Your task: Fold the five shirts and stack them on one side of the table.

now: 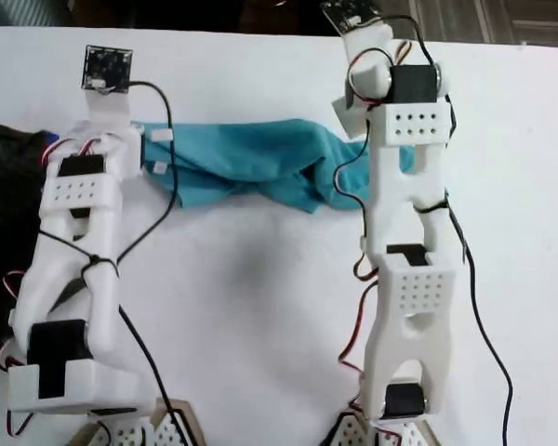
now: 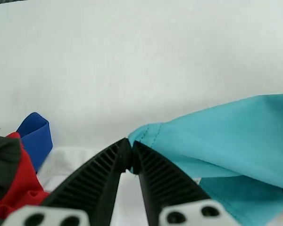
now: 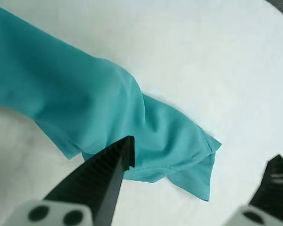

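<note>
The shirt (image 1: 251, 163) is pinched at one corner by the left pincer (image 2: 131, 157); the right pincer (image 3: 200, 157) is held released over its other end.

No writing, number or sign can be read; teal shirt (image 1: 251, 158) bears none

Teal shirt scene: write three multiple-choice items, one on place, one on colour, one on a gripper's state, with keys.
1. Where is the teal shirt? A) on the far half of the table B) on the floor C) in a basket
2. The fold of cloth beside the red garment is: A) yellow B) blue C) pink
3. The right gripper is: A) shut on the shirt B) shut empty C) open
Answers: 1 A, it lies across the tabletop; 2 B, plainly blue; 3 C, its fingers stand wide apart.
</note>
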Controlling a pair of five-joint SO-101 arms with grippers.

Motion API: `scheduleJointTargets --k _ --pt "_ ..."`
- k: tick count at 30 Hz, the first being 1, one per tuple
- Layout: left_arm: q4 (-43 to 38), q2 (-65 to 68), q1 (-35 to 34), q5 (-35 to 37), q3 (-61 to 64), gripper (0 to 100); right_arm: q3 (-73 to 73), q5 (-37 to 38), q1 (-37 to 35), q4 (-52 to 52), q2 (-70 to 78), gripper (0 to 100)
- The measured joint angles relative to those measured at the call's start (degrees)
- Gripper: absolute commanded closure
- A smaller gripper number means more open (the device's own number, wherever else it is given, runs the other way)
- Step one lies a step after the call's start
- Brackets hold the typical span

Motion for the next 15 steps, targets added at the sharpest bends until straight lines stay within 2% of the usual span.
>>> scheduleJointTargets --k 3,6,12,15 --pt "0.0 0.0 0.0 0.0 0.0 97 2.11 0.0 -0.53 0.0 0.0 69.7" --pt "0.0 0.0 0.0 0.0 0.0 97 8.79 0.0 -2.81 0.0 -1.76 69.2" --pt "0.0 0.0 0.0 0.0 0.0 97 32.79 0.0 -10.81 -0.7 -12.92 68.3" --pt "0.0 0.0 0.0 0.0 0.0 97 45.19 0.0 -11.52 -6.51 -14.07 68.6"
